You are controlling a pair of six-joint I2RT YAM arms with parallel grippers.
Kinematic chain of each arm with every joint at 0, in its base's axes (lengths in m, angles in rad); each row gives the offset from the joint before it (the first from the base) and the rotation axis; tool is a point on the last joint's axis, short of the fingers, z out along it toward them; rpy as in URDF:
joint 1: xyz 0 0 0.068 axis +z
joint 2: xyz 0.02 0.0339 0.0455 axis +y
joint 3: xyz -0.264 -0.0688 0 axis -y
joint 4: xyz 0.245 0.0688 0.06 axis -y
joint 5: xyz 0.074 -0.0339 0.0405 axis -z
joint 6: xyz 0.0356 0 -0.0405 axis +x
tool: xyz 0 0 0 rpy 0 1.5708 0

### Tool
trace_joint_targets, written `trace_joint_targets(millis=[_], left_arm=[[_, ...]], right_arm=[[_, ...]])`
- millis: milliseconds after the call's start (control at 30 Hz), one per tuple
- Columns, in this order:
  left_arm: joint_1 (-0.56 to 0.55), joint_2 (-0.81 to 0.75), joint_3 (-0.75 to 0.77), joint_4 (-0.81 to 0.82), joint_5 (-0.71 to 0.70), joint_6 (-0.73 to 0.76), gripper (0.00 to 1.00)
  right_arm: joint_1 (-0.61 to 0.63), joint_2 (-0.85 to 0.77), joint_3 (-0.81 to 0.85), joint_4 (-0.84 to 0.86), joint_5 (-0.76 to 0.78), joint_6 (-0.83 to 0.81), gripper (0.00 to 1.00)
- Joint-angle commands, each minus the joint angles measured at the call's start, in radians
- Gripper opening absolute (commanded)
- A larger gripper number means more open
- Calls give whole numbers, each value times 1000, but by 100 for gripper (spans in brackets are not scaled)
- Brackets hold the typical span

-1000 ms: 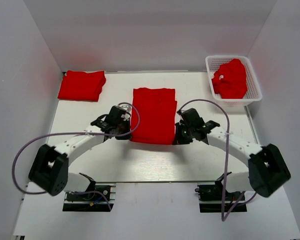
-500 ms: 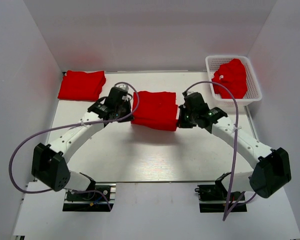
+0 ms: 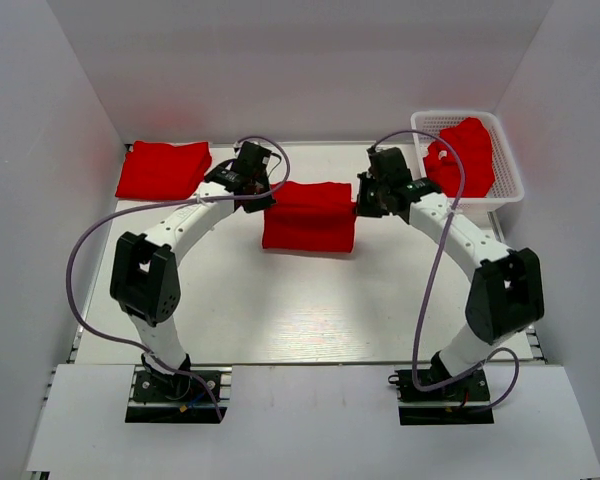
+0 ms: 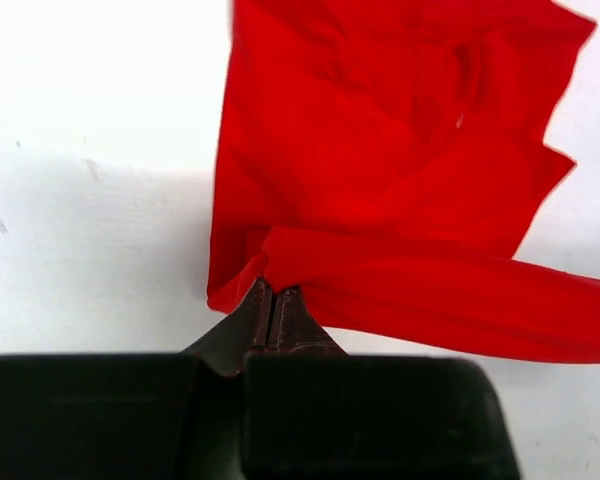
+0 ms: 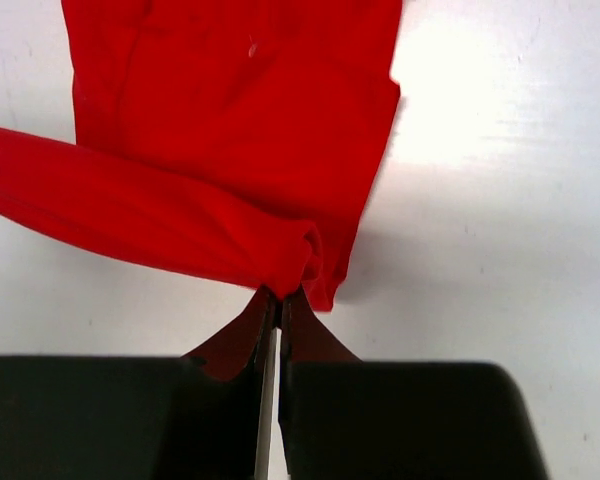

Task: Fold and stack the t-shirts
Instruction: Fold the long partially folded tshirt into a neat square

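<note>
— Pinching the middle t-shirt [image 3: 308, 215] at both ends, are they?

— Yes. The left gripper [image 4: 275, 300] is pressing its jaws almost together on the shirt's left edge. The right gripper [image 5: 278, 305] is doing the same on the right edge. Only thin cloth is sitting between each pair of fingers.

— Where is the shirt?

— It is hanging from the grippers between the 2 arms, toward the far side, with the held edge doubling over the rest. A folded red pile [image 3: 163, 170] is lying at the far left corner. Some crumpled shirts [image 3: 462, 155] are sitting in the white basket [image 3: 510, 192] at the far right.

— How is the cloth going to behave?

— I am judging it light, soft and limp. It is rolling into a loose tube along the held edge. Taking it at the 2 outer corners of the fold is making sense, since a single middle grip would be letting both ends droop.

— How many layers is each gripper catching?

— The wrist views are not showing that clearly; possibly 2 or more.
</note>
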Motion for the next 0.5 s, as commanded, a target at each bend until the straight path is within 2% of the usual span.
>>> trace_joint_targets(millis=[0, 467], left_arm=[[47, 8, 59, 15, -107, 24, 0], [77, 149, 124, 251, -46, 179, 0]], right_arm=[[-46, 59, 100, 4, -8, -52, 0], [-119, 250, 269, 35, -42, -70, 0]])
